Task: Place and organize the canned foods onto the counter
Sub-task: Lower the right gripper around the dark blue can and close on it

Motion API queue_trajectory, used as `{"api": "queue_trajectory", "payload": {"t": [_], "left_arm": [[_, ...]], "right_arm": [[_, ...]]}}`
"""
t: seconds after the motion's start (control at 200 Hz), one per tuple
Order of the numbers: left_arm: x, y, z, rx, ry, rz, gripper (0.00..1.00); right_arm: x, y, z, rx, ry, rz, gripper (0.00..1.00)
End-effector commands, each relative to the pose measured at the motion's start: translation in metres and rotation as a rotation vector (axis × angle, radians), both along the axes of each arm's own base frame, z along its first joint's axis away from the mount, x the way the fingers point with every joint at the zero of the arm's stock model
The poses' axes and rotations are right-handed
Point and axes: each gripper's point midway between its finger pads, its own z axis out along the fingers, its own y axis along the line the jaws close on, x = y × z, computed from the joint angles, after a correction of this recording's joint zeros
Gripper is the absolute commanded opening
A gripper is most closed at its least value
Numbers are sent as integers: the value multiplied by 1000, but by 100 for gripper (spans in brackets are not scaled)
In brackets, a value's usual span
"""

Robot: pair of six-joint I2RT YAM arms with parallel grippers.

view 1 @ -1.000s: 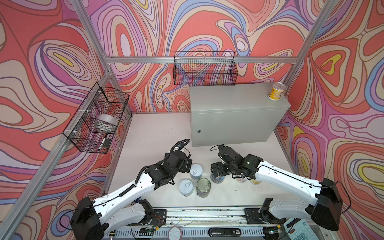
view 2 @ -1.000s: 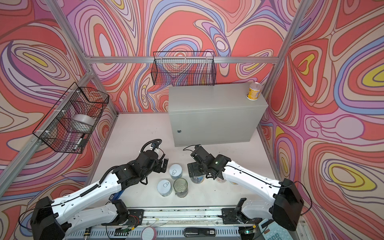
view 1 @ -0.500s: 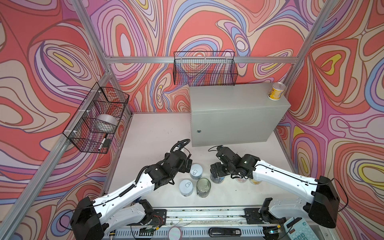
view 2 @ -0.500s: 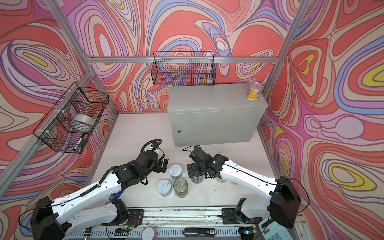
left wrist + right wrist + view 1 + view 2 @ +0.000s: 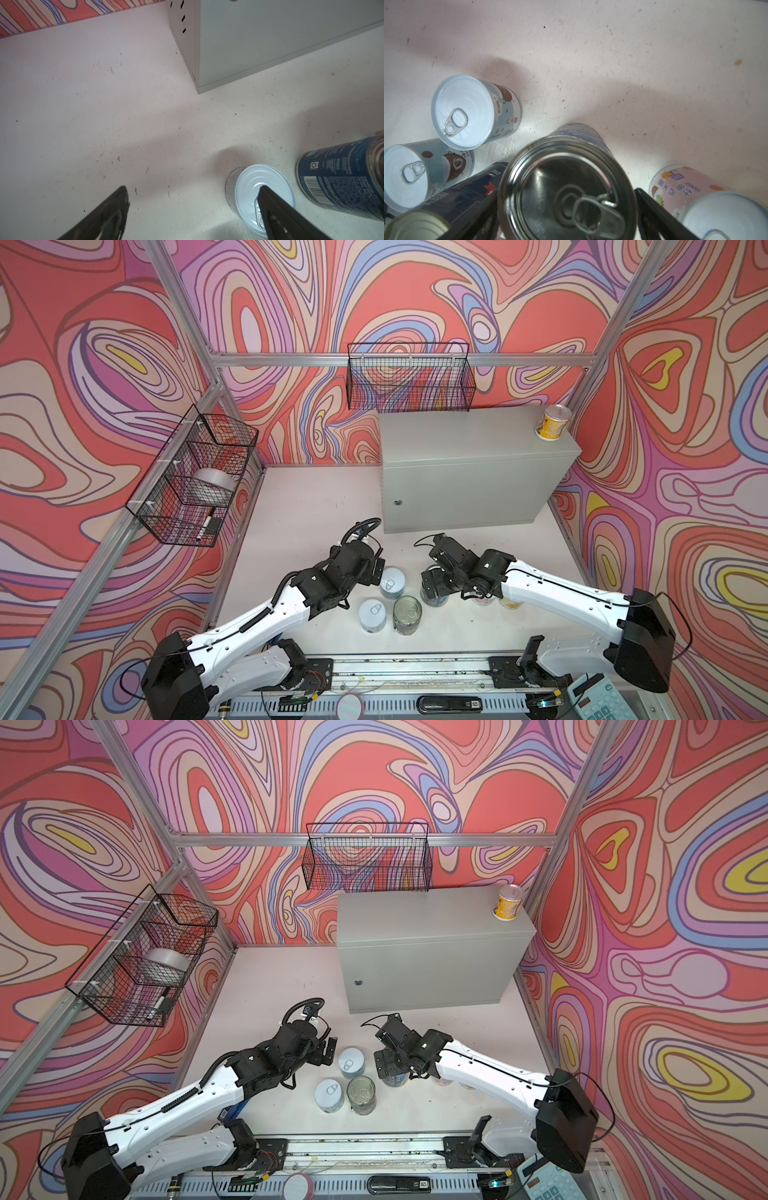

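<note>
Left arm: extended forward low over the table (image 5: 316,506), elbow bent, wrist pitched down. Left gripper (image 5: 377,568): jaws at full spread, empty; 1 finger (image 5: 276,209) overlaps the lid of a pale blue can (image 5: 392,581) in the wrist view, contact not discernible. Right arm: reaching inward, wrist aimed steeply down. Right gripper (image 5: 566,207): jaws at full spread, 1 on each side of an upright dark blue can (image 5: 566,182) at lid height; no grip evident. Markings: dark blue can, barcode and recycling mark, fine print illegible; pale blue can, brown coconut-like drawings and Chinese characters; pink can (image 5: 685,185), Chinese characters and fruit drawings. Location: yellow can (image 5: 552,423) upright on the far right corner of the counter (image 5: 457,435); the others on the table in front of it.
</note>
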Motion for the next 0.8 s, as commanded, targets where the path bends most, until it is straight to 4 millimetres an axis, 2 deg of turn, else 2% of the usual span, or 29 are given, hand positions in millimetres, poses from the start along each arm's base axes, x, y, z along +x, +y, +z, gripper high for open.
{"api": "queue_trajectory", "payload": {"t": [0.0,0.24,0.341,0.501,0.631,0.796], "left_arm": [[2,-5,1,-4,-7,-13,100],[1,-4,-2,-5,-2,-13,100],[1,-3,-2,-4,-3,-12,100],[-1,-4,-2,-11,-4,-19,100],[-3,-4,-2,-21,-5,-25,100],[-4,-3,-1,-27,-5,-27,100]], "right_arm": [[-4,-8,-8,-48,7,-14,98],[-4,-10,-11,-51,7,-24,96],[-5,-8,-12,-38,10,-24,87],[-8,-3,-15,-13,28,-11,82],[-8,-4,-15,-18,30,-16,71],[-8,0,-12,4,28,-11,66]]}}
